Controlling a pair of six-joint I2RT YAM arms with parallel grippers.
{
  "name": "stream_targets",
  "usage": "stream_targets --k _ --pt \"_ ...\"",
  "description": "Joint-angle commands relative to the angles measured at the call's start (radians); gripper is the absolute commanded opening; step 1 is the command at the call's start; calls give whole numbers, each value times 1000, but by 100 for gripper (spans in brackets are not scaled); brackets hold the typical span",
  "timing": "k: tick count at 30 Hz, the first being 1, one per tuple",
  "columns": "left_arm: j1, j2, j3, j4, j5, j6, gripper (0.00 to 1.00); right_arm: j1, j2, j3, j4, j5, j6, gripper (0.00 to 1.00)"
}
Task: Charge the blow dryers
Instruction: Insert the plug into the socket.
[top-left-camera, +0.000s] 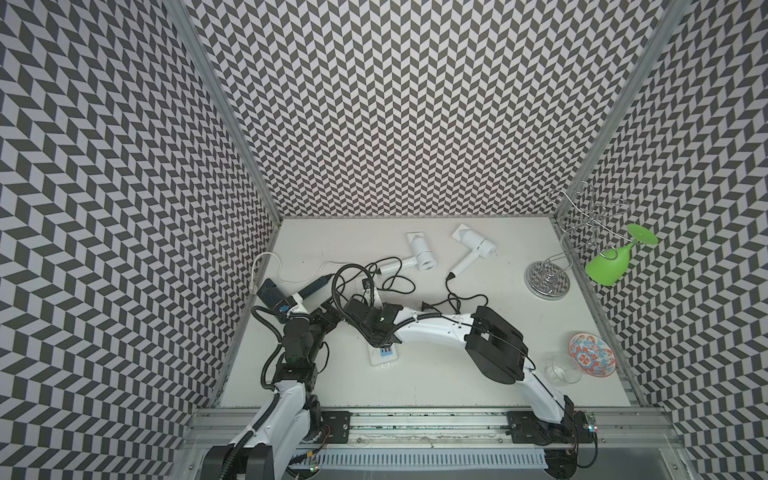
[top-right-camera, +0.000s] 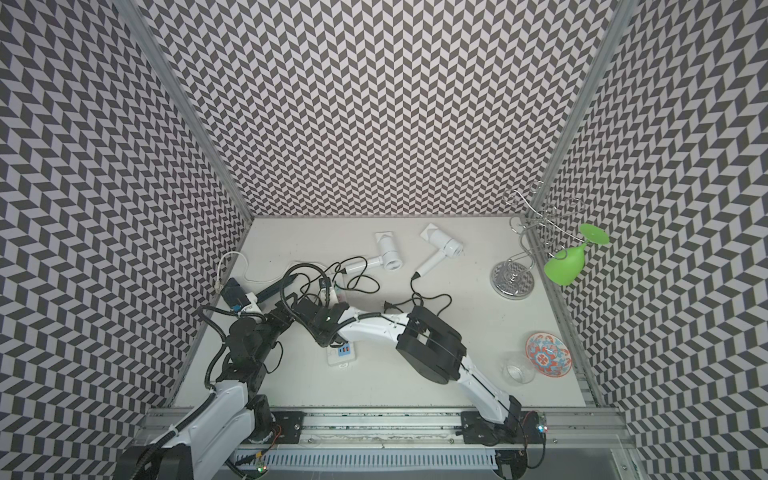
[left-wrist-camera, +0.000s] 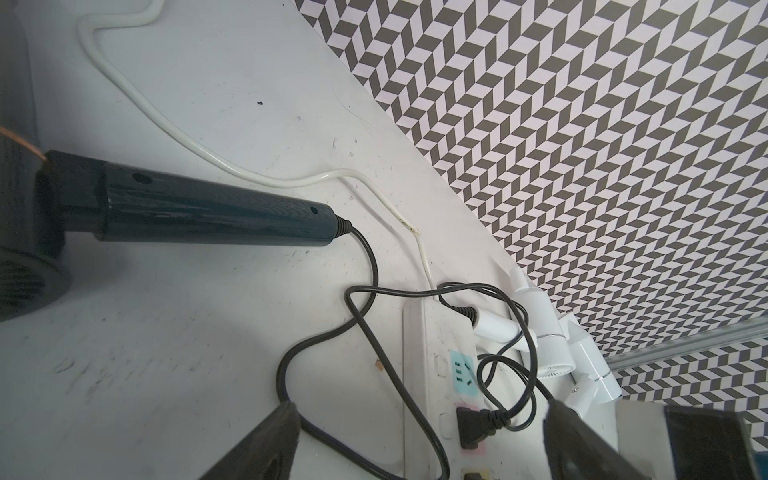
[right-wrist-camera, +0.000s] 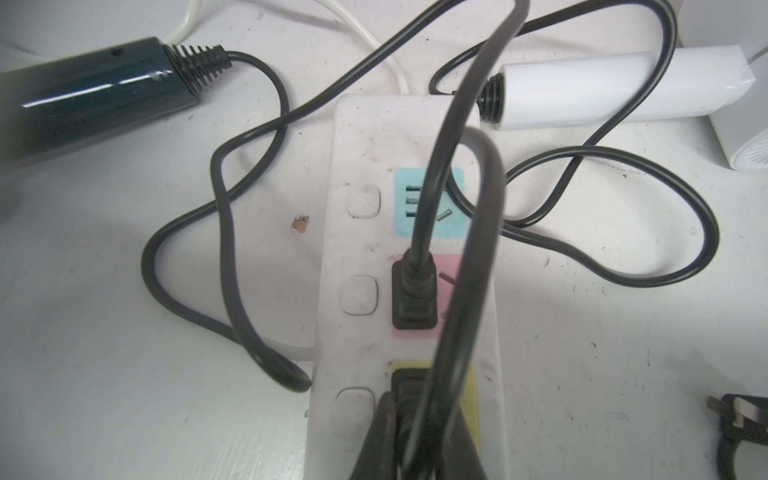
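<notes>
Two white blow dryers (top-left-camera: 419, 253) (top-left-camera: 473, 249) lie at the back of the table, and a dark one (top-left-camera: 291, 291) lies at the left. The long white power strip (right-wrist-camera: 361, 137) runs between my arms. One black plug (right-wrist-camera: 413, 299) sits in its pink socket, and the blue socket (right-wrist-camera: 428, 203) is empty. My right gripper (right-wrist-camera: 415, 411) is shut on a second black plug (right-wrist-camera: 409, 386) at the yellow socket. My left gripper (left-wrist-camera: 422, 405) hangs open beside the strip (left-wrist-camera: 428, 332), over a loop of black cord, with the dark dryer's handle (left-wrist-camera: 208, 216) beyond it.
A third black plug (top-left-camera: 426, 306) lies loose on the table right of the strip. At the right stand a wire rack (top-left-camera: 546, 280) holding a green glass (top-left-camera: 606, 266), a patterned dish (top-left-camera: 592, 355) and a clear glass (top-left-camera: 561, 368). The strip's white cable (top-left-camera: 274, 266) snakes to the left wall.
</notes>
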Motion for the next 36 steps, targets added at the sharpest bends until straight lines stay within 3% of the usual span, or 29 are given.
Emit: stream_targets --k 1,23,29,36 --pt "6 -9 -6 -11 -19 -8 93 8 71 -80 -29 -114 39 0" --pt "6 27 -8 21 8 -8 93 7 86 -38 -68 -102 19 0" --pt "6 22 -8 20 14 -3 93 7 72 -8 -80 -105 -5 17" --pt "6 9 -9 19 23 -2 93 6 55 19 -87 -115 -22 27"
